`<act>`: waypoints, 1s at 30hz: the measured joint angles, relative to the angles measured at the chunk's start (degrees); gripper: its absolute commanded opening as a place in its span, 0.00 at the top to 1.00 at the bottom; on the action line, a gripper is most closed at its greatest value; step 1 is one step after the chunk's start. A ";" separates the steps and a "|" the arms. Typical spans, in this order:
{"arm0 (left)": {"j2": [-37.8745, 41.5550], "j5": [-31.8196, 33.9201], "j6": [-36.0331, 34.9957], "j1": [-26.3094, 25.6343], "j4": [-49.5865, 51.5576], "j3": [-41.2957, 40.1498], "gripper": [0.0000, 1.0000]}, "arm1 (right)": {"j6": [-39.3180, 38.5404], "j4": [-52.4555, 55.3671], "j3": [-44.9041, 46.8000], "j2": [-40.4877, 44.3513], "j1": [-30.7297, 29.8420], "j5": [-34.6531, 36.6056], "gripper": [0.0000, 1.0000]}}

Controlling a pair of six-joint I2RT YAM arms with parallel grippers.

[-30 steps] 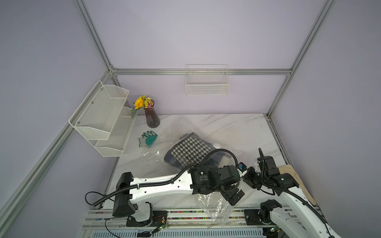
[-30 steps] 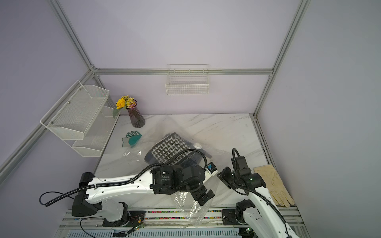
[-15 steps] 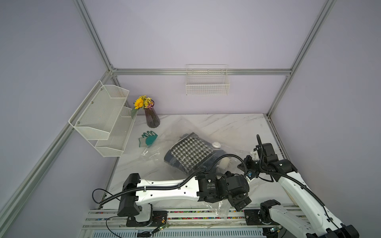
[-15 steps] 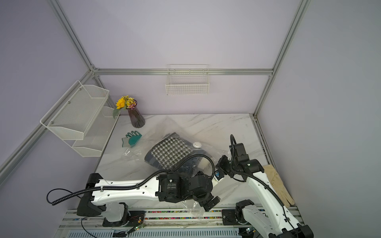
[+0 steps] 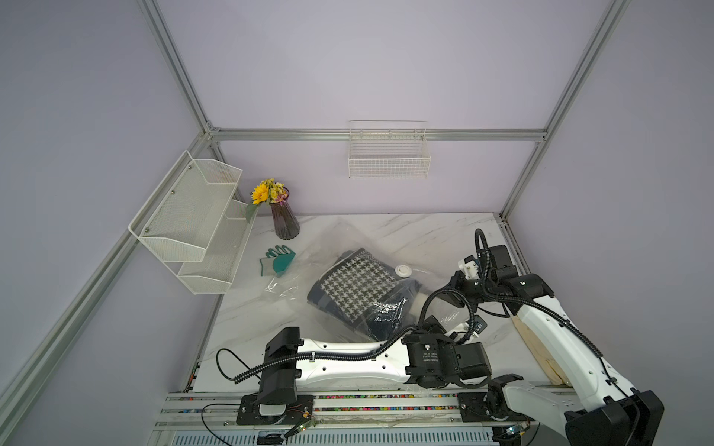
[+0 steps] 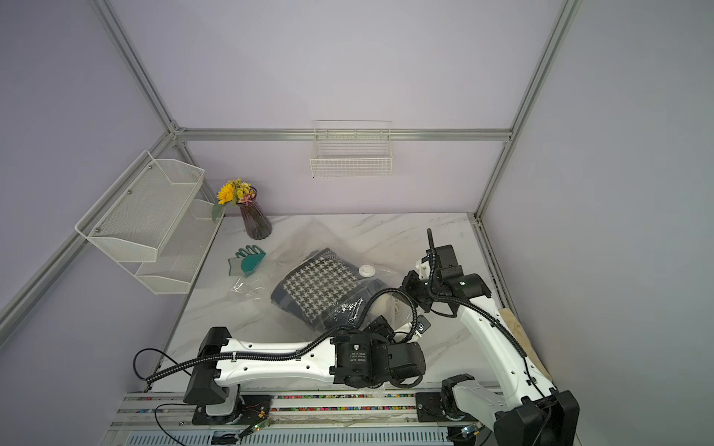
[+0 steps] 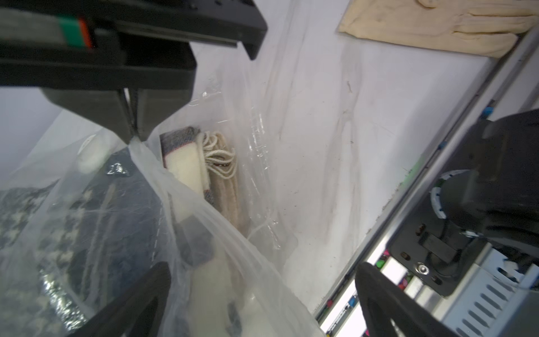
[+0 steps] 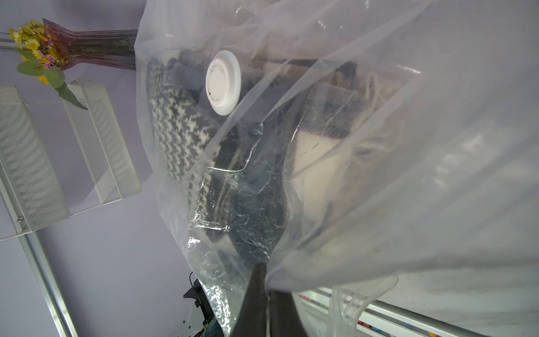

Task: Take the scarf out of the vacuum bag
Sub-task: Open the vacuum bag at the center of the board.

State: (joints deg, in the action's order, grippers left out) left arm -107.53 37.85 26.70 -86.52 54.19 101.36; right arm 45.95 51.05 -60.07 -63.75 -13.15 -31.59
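Currently, the scarf (image 5: 355,289) is enclosed in the vacuum bag (image 5: 309,266) at mid-frame in a top view, its film is pinched by the right gripper (image 8: 266,274), the left gripper (image 7: 262,267) is spread, and the film could be torn by hard pulling.

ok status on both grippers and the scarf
Right gripper shut on vacuum bag. Left gripper open, empty. Scarf inside bag. Film drapes between left gripper and scarf.
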 measured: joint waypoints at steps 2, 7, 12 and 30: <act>-1.84 3.10 2.82 -0.02 3.04 2.40 0.00 | 0.04 -0.02 -0.46 0.00 0.00 -0.90 1.00; -5.03 8.15 7.98 0.17 8.98 4.22 0.01 | 0.28 0.00 -1.18 0.00 0.00 -2.80 1.00; -4.48 9.49 12.96 1.36 10.54 0.48 0.04 | 0.35 0.00 -1.57 0.02 0.00 -4.20 1.00; 11.89 3.13 12.07 10.03 -3.50 -20.79 0.66 | -1.44 -0.33 -1.75 -1.60 -0.07 -3.56 0.46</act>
State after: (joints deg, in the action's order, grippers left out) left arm -95.64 40.97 38.76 -76.49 50.70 80.58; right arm 44.51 50.72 -61.82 -65.34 -13.21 -35.16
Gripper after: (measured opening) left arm 0.348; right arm 0.422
